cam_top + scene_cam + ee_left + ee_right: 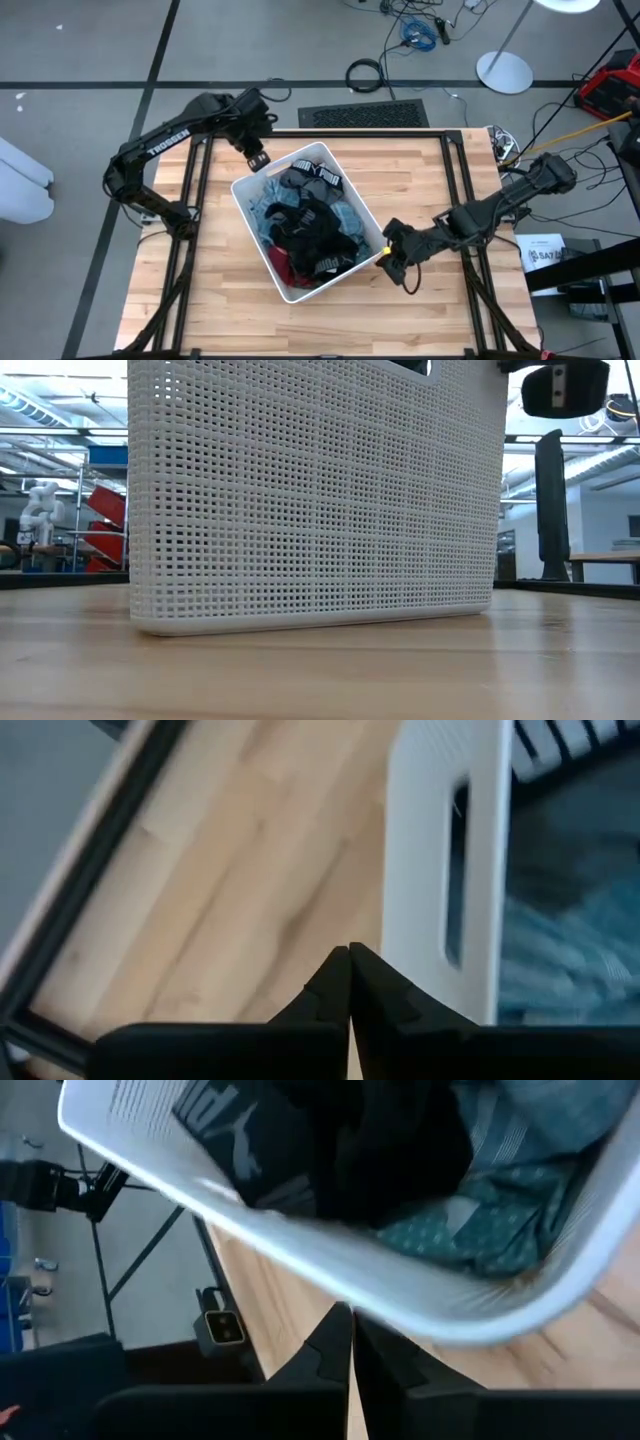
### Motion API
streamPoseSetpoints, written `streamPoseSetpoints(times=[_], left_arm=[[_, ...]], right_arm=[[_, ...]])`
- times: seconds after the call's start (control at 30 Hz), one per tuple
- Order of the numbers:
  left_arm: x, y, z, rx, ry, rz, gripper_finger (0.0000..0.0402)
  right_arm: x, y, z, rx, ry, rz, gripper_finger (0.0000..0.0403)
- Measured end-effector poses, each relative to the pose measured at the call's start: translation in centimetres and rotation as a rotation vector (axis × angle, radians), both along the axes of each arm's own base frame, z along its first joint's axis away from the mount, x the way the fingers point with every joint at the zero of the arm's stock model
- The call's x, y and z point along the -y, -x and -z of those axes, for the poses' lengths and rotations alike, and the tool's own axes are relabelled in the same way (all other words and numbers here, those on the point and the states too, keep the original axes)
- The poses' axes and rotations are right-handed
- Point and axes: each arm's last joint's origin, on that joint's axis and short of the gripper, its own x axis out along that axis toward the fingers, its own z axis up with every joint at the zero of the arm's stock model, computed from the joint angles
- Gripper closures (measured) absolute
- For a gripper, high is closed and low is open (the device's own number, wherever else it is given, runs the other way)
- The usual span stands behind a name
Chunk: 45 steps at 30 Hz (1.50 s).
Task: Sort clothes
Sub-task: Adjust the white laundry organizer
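Clothes (pixel 305 225) lie heaped in the white bin (pixel 247 186) mid-tabletop, while my left gripper (pixel 257 158) at its far short side and right gripper (pixel 389 253) at its near-right corner are both pinched shut on nothing, so I risk shoving the bin.

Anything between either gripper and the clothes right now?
Yes, the bin's wall. The clothes lie inside the white bin. The left gripper, shut, sits outside its far short side; the right gripper, shut, sits outside its right-hand corner. From above, nothing covers the pile.
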Motion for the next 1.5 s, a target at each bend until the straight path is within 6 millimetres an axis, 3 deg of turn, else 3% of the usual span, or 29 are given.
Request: streamPoseSetpoints(times=[0.17, 0.4, 0.53, 0.9, 1.17, 1.3, 1.5], left_arm=[[1.1, -0.2, 0.6, -0.050, 0.047, 0.011, 0.0398], [2.3, -0.4, 4.5, -0.169, 0.111, 0.013, 0.0399], [2.9, -0.7, 5.4, -0.163, 0.122, -0.006, 0.0400], [3.5, -0.7, 3.9, -0.049, 0.106, -0.089, 0.0400], [4.7, -1.7, 3.8, 0.004, 0.130, -0.080, 0.0400], [5.2, -2.0, 3.7, 0.011, 0.133, -0.079, 0.0400], [5.3, -1.7, 3.7, -0.029, 0.085, -0.099, 0.0400]], right_arm=[[1.2, -0.4, 0.0, -0.002, 0.021, 0.026, 0.0403], [3.2, -0.9, 0.1, -0.003, 0.111, 0.110, 0.0403], [5.1, -1.2, 0.2, -0.023, 0.150, 0.149, 0.0403], [13.4, 0.6, -0.3, -0.144, 0.356, 0.445, 0.0402], [18.9, 1.7, -0.6, -0.168, 0.444, 0.523, 0.0402], [20.6, 2.1, -0.8, -0.156, 0.430, 0.548, 0.0402], [21.1, 2.5, -0.9, -0.160, 0.423, 0.524, 0.0402]])
